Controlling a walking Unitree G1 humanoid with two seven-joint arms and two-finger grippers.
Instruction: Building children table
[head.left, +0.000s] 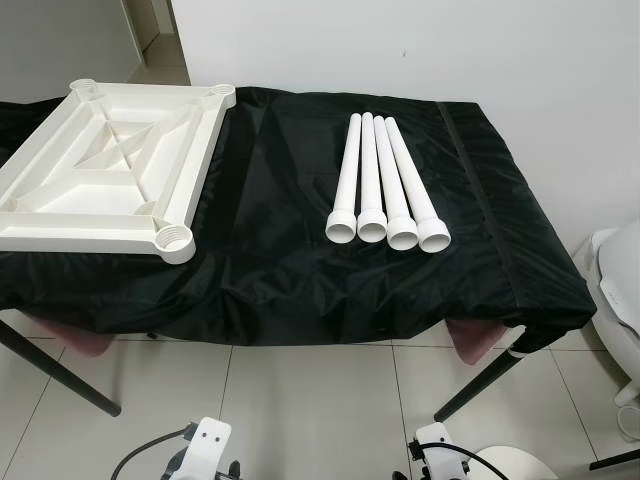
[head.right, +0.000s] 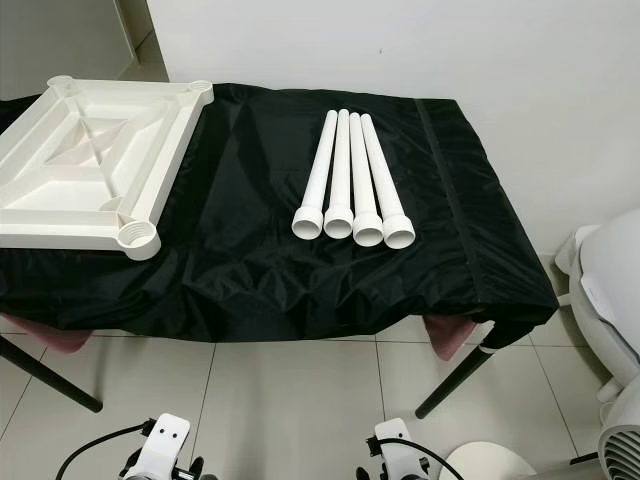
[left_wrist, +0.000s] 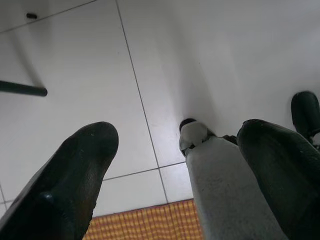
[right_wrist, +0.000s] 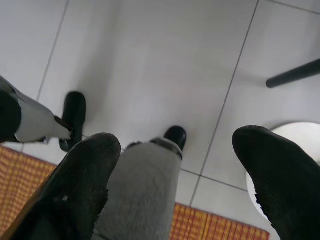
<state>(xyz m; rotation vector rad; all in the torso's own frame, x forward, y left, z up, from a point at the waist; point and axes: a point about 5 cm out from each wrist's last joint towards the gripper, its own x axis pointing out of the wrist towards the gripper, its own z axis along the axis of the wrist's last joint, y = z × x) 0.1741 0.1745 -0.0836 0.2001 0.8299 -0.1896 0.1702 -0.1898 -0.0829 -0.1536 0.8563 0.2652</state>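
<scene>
1. We're looking down at a work table draped in a black, shiny fabric cloth (head.left: 270, 250), and both our arms hang low beside us, well short of it.
2. Our left gripper (left_wrist: 170, 175) points at the pale tiled floor (left_wrist: 210, 55): its two black fingers (left_wrist: 75, 170) stand spread wide with nothing between them but the floor and one grey robot leg (left_wrist: 225, 190) with its dark foot.
3. Our right gripper (right_wrist: 175, 180) hangs the same way, fingers (right_wrist: 85, 175) wide apart and gripping nothing, with a grey leg (right_wrist: 145, 185) below it.
4. Beyond the right gripper's fingers we see the edge of an orange checked mat (right_wrist: 215, 222) and a white round base (right_wrist: 292, 135) on the tiles.
5. Up on the cloth, far ahead of the left gripper, lies the white moulded plastic tabletop (head.left: 100, 170), upside down, its ribbed underside and threaded corner sockets facing up.
6. Ahead of the right gripper lie four white plastic tube legs (head.left: 385, 185), side by side and touching, wide collars toward us.
7. Tabletop and legs sit well apart, both untouched by either gripper.
8. A black metal table leg (head.left: 480, 385) slants to the floor on the right gripper's side.
</scene>
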